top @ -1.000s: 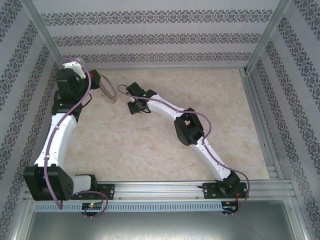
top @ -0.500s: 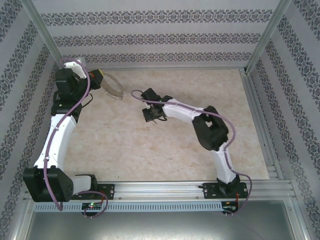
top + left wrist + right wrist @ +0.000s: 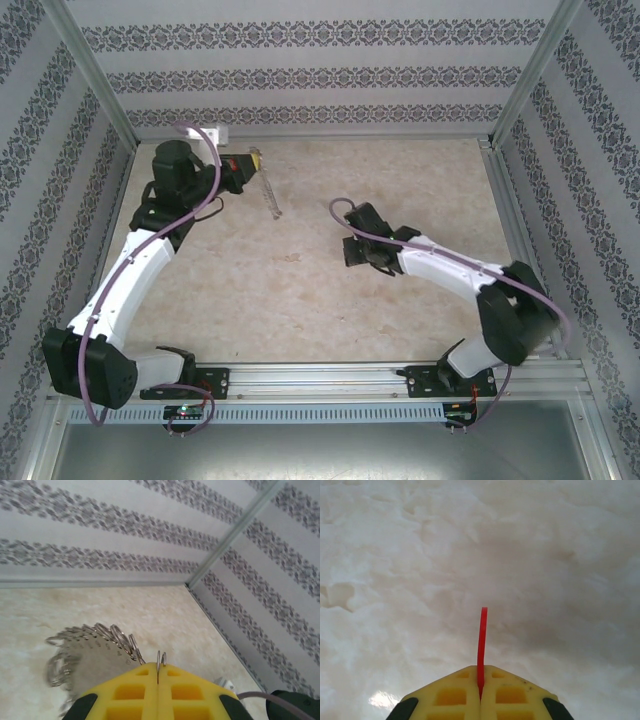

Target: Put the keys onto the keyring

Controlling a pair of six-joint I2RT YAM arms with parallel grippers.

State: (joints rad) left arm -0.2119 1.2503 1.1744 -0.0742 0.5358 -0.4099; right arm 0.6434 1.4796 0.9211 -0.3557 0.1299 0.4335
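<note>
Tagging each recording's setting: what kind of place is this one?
Probably a lab test cell, not a home: patterned grey-and-white wallpaper panels in silver aluminium framing, a beige marbled tabletop, and two white-and-black robot arms bolted to a metal rail.

The left arm [image 3: 128,270] and right arm [image 3: 440,262] are smooth white shells between chunky black joint housings, each trailed by a looping mauve cable [image 3: 200,127], and the left tool [image 3: 158,672] and right tool [image 3: 480,672] carry bright yellow plastic fingers [image 3: 131,694] moulded with square pockets.
</note>
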